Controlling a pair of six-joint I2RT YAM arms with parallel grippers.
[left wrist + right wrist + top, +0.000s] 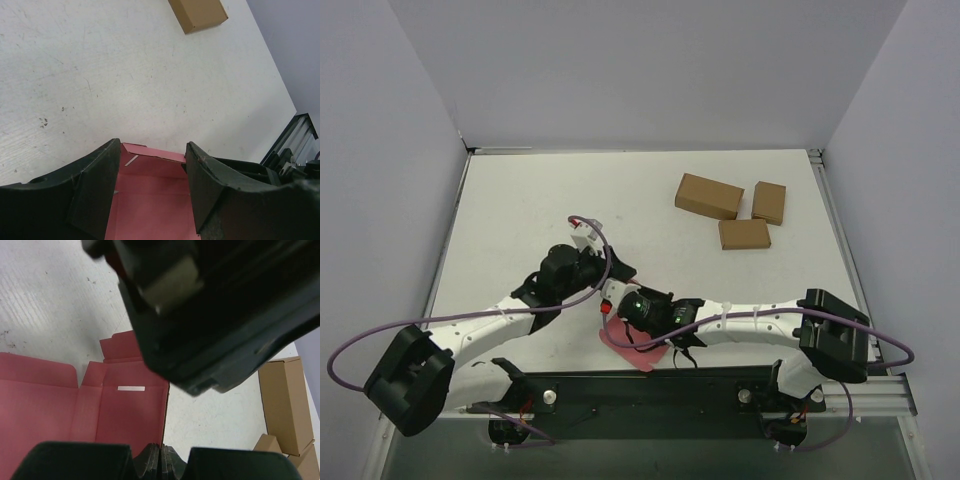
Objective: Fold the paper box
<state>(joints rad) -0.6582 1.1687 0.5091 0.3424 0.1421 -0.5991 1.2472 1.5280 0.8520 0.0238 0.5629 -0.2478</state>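
Note:
The paper box (632, 352) is a pink-red card sheet with notched tabs, lying near the table's front edge between the two arms. In the left wrist view the paper box (152, 195) shows between the black fingers (95, 185) of my left gripper (152, 167), which stand wide apart and open around it. In the top view my left gripper (618, 278) sits just behind the sheet. My right gripper (162, 457) is shut, and the right edge of the paper box (125, 415) runs into its closed jaws. From above, my right gripper (620, 318) is over the sheet.
Three brown cardboard boxes (708, 196) (769, 202) (744, 234) lie at the back right of the white table (520, 220). One brown box (198, 14) shows far ahead in the left wrist view. The left arm's dark wrist (210, 315) hangs close above the right camera.

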